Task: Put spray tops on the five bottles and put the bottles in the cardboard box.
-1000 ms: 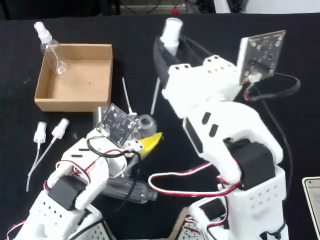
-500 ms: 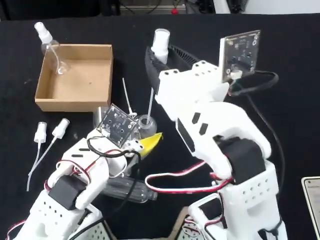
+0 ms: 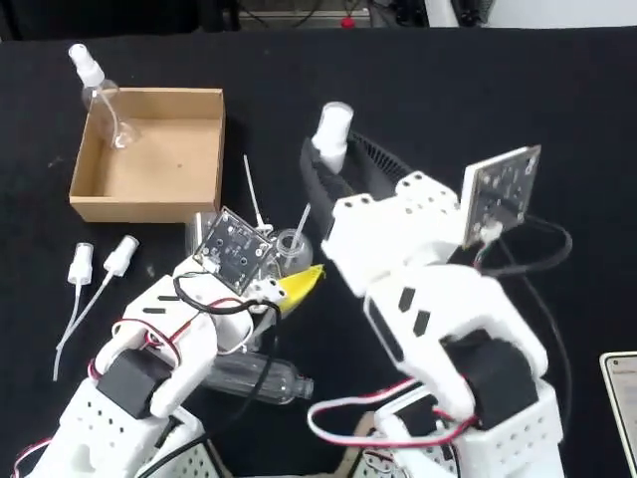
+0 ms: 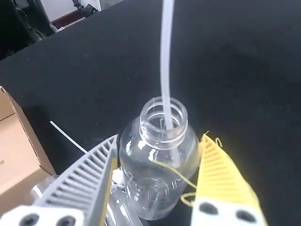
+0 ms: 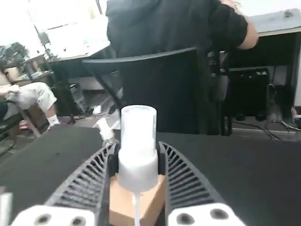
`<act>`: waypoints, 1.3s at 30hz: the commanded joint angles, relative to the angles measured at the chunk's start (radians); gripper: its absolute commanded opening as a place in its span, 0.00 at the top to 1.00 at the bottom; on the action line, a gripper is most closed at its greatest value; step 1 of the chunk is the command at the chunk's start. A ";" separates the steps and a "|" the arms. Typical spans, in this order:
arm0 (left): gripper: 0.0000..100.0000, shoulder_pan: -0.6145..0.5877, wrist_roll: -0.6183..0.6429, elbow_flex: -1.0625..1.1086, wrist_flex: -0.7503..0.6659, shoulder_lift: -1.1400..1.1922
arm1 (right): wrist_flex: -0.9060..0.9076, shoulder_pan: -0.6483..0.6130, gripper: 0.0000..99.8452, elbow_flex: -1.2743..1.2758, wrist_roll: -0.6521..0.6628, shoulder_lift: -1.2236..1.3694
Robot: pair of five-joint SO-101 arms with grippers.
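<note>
Far left on the black table (image 3: 498, 100): an open brown cardboard box (image 3: 139, 209), set within reach for finished bottles, with one capped clear bottle (image 3: 105, 105) apparently leaning in its far corner. Toward the middle, the left gripper (image 4: 160, 141), its grey and yellow jaws clamped on the round belly of an upright clear plastic bottle (image 4: 157, 183) — held steady, open neck up, as a target. Above it, the right gripper (image 5: 136, 148), black ribbed jaws closed on a white spray top (image 5: 138, 160), tilted so that the thin white dip tube (image 4: 165, 56) threads down into the neck. Judged as mid-insertion — top not yet seated. In waiting nearby: other clear bottles lying flat (image 3: 254, 376) and three loose white spray tops (image 3: 119, 256).
</note>
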 commanded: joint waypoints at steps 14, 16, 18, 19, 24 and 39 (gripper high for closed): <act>0.79 0.001 0.008 -0.010 -0.025 0.000 | -0.026 -0.141 0.98 0.140 0.170 -0.166; 0.79 0.001 0.008 -0.010 -0.025 0.000 | -0.026 -0.141 0.98 0.177 0.170 -0.196; 0.79 0.001 0.008 -0.010 -0.025 0.000 | -0.026 -0.141 0.98 0.222 0.178 -0.223; 0.79 0.001 0.008 -0.010 -0.025 0.000 | -0.031 -0.141 0.98 0.245 0.187 -0.236; 0.79 0.004 0.008 -0.010 -0.025 0.000 | -0.035 -0.141 0.98 0.320 0.235 -0.278; 0.79 0.008 0.008 -0.015 -0.020 0.000 | -0.037 -0.141 0.98 0.429 0.245 -0.308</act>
